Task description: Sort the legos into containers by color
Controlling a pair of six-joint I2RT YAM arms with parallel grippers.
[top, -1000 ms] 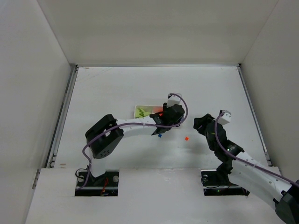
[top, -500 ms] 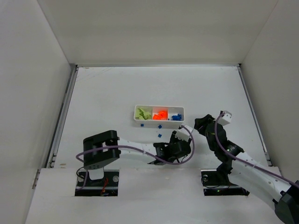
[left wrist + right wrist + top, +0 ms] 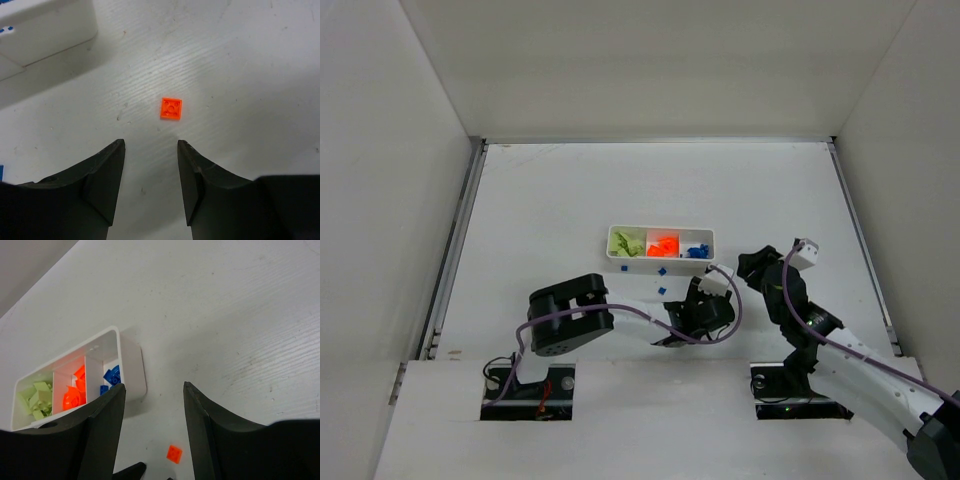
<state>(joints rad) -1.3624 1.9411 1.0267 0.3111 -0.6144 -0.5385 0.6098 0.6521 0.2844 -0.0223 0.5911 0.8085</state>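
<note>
Legos in three colours are visible. One orange lego point(image 3: 171, 108) lies flat on the table point(image 3: 240, 60), just ahead of the left gripper point(image 3: 150, 145) and slightly toward its right fingertip. It is a thin square plate with round marks on its upper face, and it touches neither finger. The left jaws stand apart with nothing between them. The white tray point(image 3: 50, 30) lies ahead and to the left of this gripper, apart from the orange plate.

The right gripper point(image 3: 153, 387) is likewise released and empty. Seen from the right wrist, the tray sits ahead and to the left of the fingers. Its three compartments hold lime green legos point(image 3: 36, 397) farthest from the gripper, orange legos point(image 3: 72, 396) in the middle and blue legos point(image 3: 112, 376) nearest.

In the top view, a few loose blue legos point(image 3: 661, 269) lie on the table between the left gripper and the tray's near wall.
</note>
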